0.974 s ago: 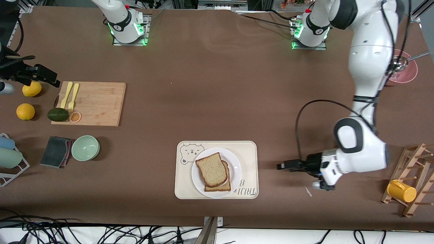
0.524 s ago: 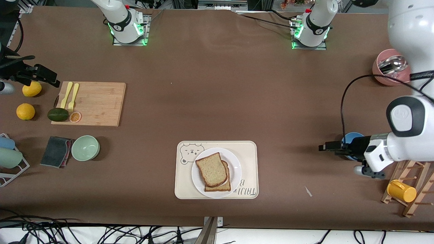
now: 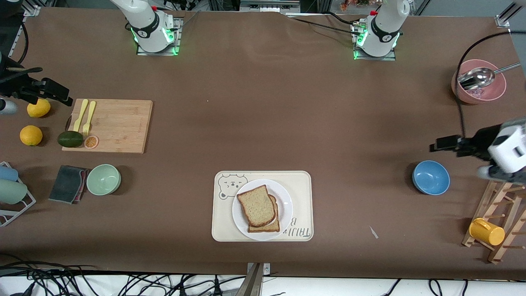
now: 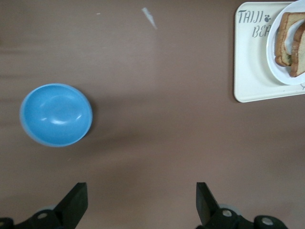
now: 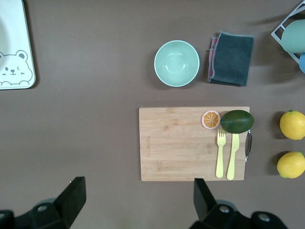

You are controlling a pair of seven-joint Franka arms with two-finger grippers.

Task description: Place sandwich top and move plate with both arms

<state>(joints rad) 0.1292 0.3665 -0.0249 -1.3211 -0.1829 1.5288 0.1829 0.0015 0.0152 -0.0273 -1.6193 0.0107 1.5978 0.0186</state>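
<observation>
The sandwich top [image 3: 256,205] lies on a second slice [image 3: 269,224], a little askew, and both sit on the plate [image 3: 285,201], low in the middle of the front view. The plate rests on a cream tray [image 3: 302,185] with a bear drawn in one corner, and no gripper touches any of it. The left gripper [image 3: 441,143] hangs in the air at the middle right edge of the front view, over bare bench just above a blue bowl [image 3: 430,177]; its jaws are spread wide and hold nothing, as the left wrist view shows, with the two black fingers [image 4: 76,202] standing well apart at the bottom of that frame. In the upper right of the front view a pink bowl [image 3: 495,92] holds a metal spoon [image 3: 476,78], and at the lower right a yellow cup [image 3: 487,232] hangs on a wooden rack [image 3: 503,193]. The right gripper [image 3: 61,98] waits at the upper left edge of the front view, over a lemon [image 3: 38,108] beside the cutting board [image 3: 119,125]; its jaws are spread too and empty. On the board lie a yellow fork [image 3: 89,117], a yellow knife [image 3: 81,115], an avocado [image 3: 70,139] and an orange slice [image 3: 91,142]. Lower in the frame sit a green bowl [image 3: 103,179] and a dark cloth [image 3: 68,183].
</observation>
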